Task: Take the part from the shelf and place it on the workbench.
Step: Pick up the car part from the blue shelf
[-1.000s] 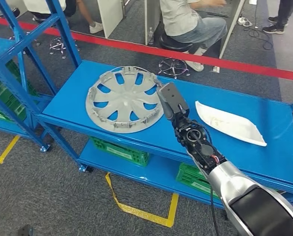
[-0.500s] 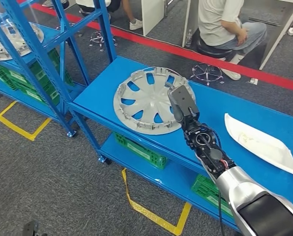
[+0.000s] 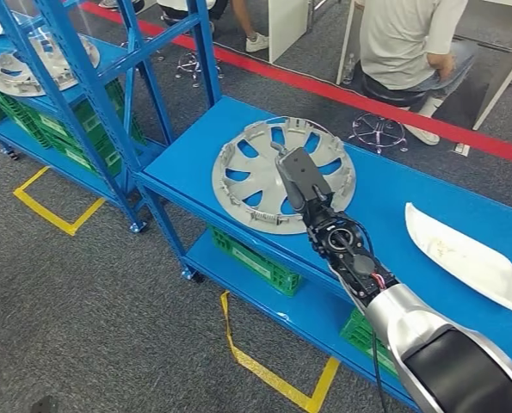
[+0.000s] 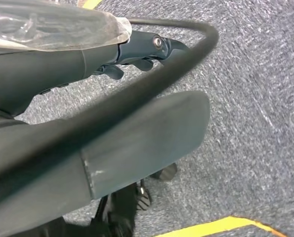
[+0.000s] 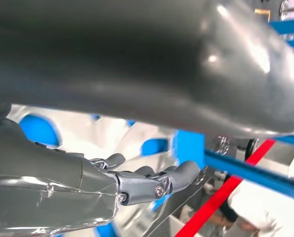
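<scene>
Reaching arm: the right silver arm is stretched forward from the lower right of the head view, its right hand [image 3: 303, 178] lying over the near right part of the round silver plastic wheel cover [image 3: 266, 168].
Right hand state: in the right wrist view the dark fingers [image 5: 152, 180] are seen stretched out just above the cover's spokes, with the thick grey thumb across the upper part; whether anything is gripped cannot be told.
Left hand: the left hand [image 4: 100, 113] is seen in the left wrist view, hanging over grey carpet with a yellow floor line; its fingers are curled beside the thumb, but open or closed cannot be told.
Task thing: the wheel cover lies flat on the top of the blue metal workbench [image 3: 188, 163], toward its left end.
Other part: one long white curved plastic panel [image 3: 464, 258] lies on the workbench, well right of the wheel cover.
Under the wheel cover: two green plastic crates [image 3: 256, 258] are seen on the lower level.
Left of the wheel cover: a blue metal shelf rack [image 3: 77, 77] carries one further silver wheel cover [image 3: 42, 62].
Beyond the wheel cover: a red floor line and two seated people [image 3: 409, 43].
</scene>
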